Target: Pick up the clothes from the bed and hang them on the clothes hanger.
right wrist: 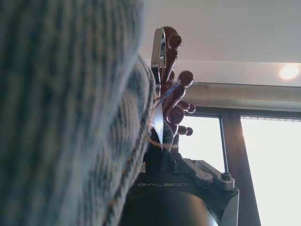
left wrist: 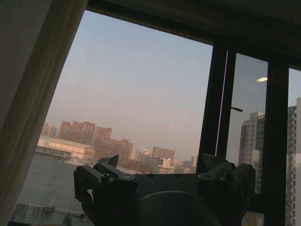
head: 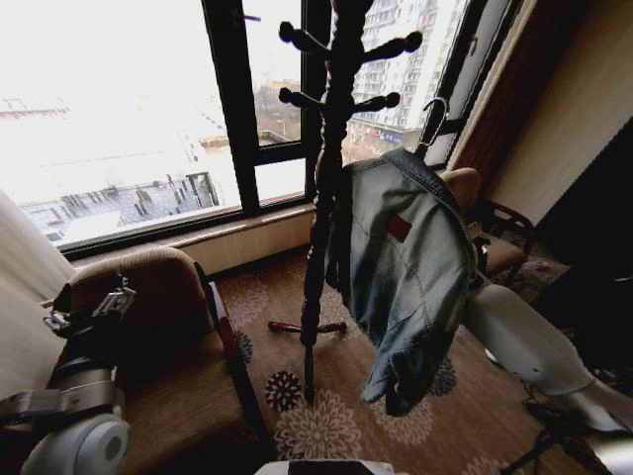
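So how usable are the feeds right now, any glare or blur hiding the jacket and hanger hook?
Head view: the window is blown out white, so the coat stand reads as a silhouette, yet the jacket and hanger hook stay legible. Right wrist view: denim sits close and blurred; the hook glints. Left wrist view: dim, backlit left claw.

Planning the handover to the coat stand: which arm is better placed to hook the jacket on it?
The right. Its claw holds the hanger with the jacket beside the coat stand. The left claw is empty, down by the armchair, facing the window.
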{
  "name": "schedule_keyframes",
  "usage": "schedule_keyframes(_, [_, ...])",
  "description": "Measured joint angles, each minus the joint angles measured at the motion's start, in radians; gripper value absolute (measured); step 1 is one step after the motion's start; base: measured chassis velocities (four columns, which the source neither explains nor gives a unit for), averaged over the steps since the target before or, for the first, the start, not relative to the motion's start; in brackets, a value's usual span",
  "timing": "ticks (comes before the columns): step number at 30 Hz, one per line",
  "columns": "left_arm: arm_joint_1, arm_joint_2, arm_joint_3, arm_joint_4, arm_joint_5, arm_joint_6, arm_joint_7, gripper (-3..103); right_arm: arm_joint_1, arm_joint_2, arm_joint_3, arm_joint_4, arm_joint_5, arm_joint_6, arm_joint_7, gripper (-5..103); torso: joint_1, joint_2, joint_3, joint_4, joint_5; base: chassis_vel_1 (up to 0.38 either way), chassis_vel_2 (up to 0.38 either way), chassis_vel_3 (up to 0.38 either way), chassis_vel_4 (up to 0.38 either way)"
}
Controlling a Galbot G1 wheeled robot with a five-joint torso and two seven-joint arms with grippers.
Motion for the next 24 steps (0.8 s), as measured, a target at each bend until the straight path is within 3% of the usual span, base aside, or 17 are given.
schedule_keyframes(11, [-0.001, -0.004, 0.003, 0.001, 0.002, -0.005, 0.006, 100, 0.015, -0.052, -0.004, 0.032, 0.023, -0.012, 0.021, 21, 0.000, 0.000, 0.000, 0.0010, 0.0001, 0.000, 0.000, 0.000, 0.000])
schedule_keyframes(24, [-0.008, 0.003, 0.008, 0.003, 0.000, -0.008, 0.011, 100, -0.025, -0.114, 0.057, 0.084, -0.003, -0.118, 0.298, 21, 0.000, 0.000, 0.000, 0.0005, 0.0002, 0.000, 0.000, 0.000, 0.000])
